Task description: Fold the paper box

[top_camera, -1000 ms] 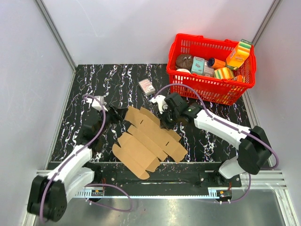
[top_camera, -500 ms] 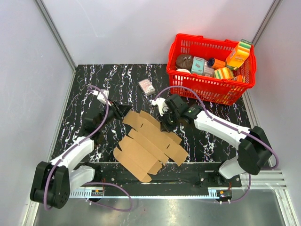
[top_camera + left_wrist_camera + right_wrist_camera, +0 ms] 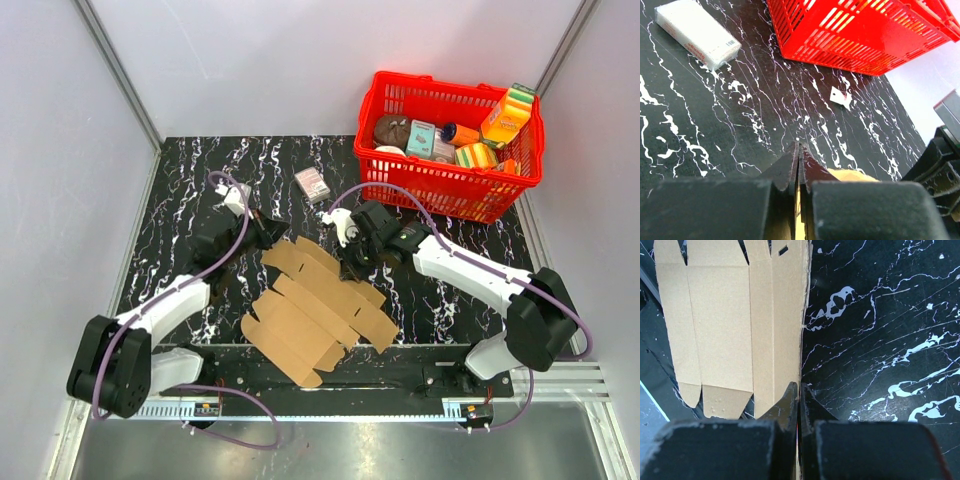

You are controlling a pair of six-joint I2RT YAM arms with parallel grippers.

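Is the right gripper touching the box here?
Touching. The right wrist view shows the right gripper shut on the box, whose edge runs straight in between the closed jaws.

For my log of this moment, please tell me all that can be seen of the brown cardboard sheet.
The paper box is a plain brown, unprinted die-cut cardboard sheet, not yet folded, with parallel creases, end flaps and notched tabs. It lies slanted on the black marbled table near its front edge. The right gripper's fingers pinch one edge; the left gripper's fingers are shut on nothing, just above the sheet.
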